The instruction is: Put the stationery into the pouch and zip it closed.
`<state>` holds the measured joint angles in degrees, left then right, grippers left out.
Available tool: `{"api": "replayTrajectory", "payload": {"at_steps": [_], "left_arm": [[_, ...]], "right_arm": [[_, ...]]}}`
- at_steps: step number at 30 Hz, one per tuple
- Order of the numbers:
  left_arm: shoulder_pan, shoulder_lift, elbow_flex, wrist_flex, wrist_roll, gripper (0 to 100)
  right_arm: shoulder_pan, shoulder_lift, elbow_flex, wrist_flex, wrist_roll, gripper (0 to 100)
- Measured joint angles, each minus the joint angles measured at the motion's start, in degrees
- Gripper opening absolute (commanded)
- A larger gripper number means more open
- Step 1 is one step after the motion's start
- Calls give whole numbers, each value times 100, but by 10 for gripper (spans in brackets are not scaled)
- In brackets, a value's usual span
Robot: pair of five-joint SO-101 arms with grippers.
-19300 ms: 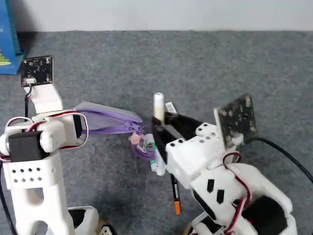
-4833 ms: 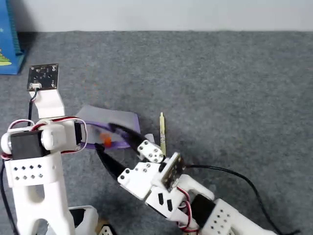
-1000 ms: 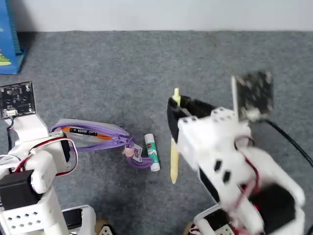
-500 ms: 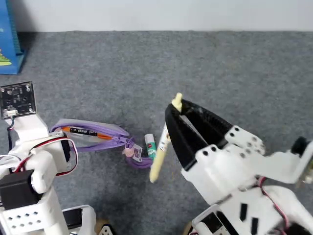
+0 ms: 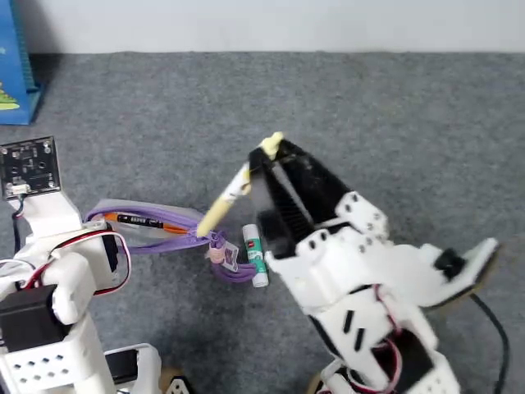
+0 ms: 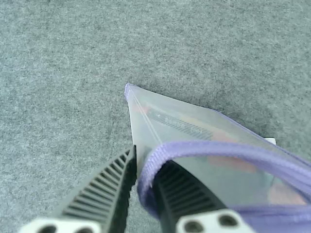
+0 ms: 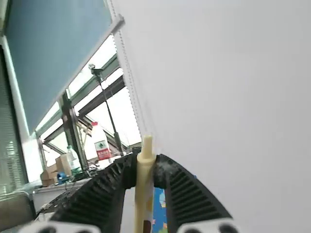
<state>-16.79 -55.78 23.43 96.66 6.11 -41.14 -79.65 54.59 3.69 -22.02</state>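
The purple translucent pouch [image 5: 152, 226] lies on the grey carpet with an orange and black pen [image 5: 148, 223] inside; its mouth faces right. My left gripper [image 6: 145, 160] is shut on the pouch's [image 6: 194, 145] purple rim at the closed end. My right gripper [image 5: 264, 162] is shut on a yellow pen [image 5: 225, 195], which slants down to the left with its lower tip at the pouch mouth. In the right wrist view that gripper [image 7: 144, 162] points up at the wall with the yellow pen [image 7: 144, 189] between its fingers. A white and green glue stick [image 5: 256, 254] lies beside the zip pull [image 5: 221, 254].
A blue box [image 5: 12, 74] stands at the far left by the white wall [image 5: 287, 25]. The left arm's body [image 5: 49, 287] and the right arm's body [image 5: 369, 295] take up the front of the carpet. Open carpet [image 5: 394, 123] stretches behind and to the right.
My right arm has risen with the yellow pen, tilting it so its lower tip went from beside the glue stick to the pouch mouth. The left arm and pouch have shifted left.
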Motion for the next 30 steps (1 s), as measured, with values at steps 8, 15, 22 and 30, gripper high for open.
{"api": "replayTrajectory", "payload": {"at_steps": [8,15,22,30], "left_arm": [[0,0,0,0,0,13],[0,-53,149,-70,0,13],[-9,-70,264,-211,0,13],[-9,-70,264,-211,0,13]], "right_arm": [[-281,1196,448,-1741,0,8],[-334,2391,659,-2453,-18,11],[-993,2189,1055,-1934,659,173],[-1477,756,1125,-26,976,226]]}}
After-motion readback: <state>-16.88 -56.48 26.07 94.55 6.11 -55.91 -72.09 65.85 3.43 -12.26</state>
